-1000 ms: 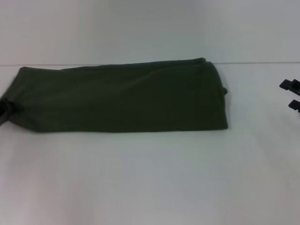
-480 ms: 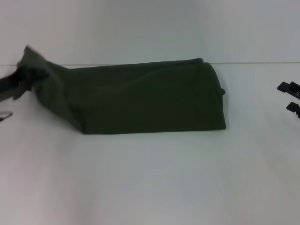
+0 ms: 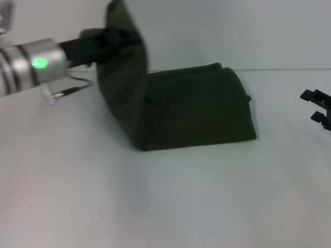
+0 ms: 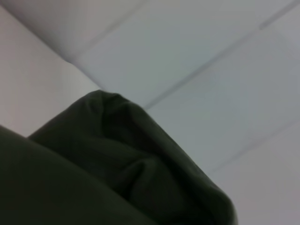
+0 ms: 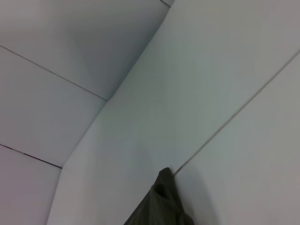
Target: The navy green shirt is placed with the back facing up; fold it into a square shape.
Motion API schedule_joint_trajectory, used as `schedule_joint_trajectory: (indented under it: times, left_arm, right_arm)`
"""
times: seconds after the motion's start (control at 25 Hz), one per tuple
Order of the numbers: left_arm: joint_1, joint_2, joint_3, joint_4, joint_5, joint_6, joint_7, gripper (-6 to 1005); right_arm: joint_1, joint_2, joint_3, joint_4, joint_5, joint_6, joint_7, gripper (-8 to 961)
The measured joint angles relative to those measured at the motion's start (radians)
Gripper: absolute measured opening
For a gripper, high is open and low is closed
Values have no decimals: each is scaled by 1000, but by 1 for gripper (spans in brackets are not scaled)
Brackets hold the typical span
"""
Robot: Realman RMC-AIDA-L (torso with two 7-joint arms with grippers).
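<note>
Now the navy green shirt [image 3: 196, 108] lies as a folded band on the white table [image 3: 165, 196], its right part flat at about 1 o'clock from the table's middle. Its left end is raised at 11 o'clock, standing upright off the surface. The left gripper [image 3: 111, 39] is clamped on that lifted end, its silver wrist reaching in from 10 o'clock. The right gripper [image 3: 319, 107] sits at 3 o'clock, well apart from the cloth, its 2 fingers spread, holding nothing.
</note>
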Motion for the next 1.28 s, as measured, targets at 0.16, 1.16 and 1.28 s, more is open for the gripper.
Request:
schedule_joint_trajectory:
  times: [0.16, 1.16, 1.28]
  left_arm:
    - [-64, -62, 59, -25, 1, -104, 62, 55]
    - [141, 17, 331, 78, -280, -78, 35, 770]
    - [148, 86, 302, -15, -277, 18, -1, 905]
  right_arm:
    - [5, 4, -2, 0, -1, 8, -1, 928]
    - [72, -62, -128, -18, -122, -57, 65, 926]
    - [129, -98, -158, -47, -205, -127, 117, 926]
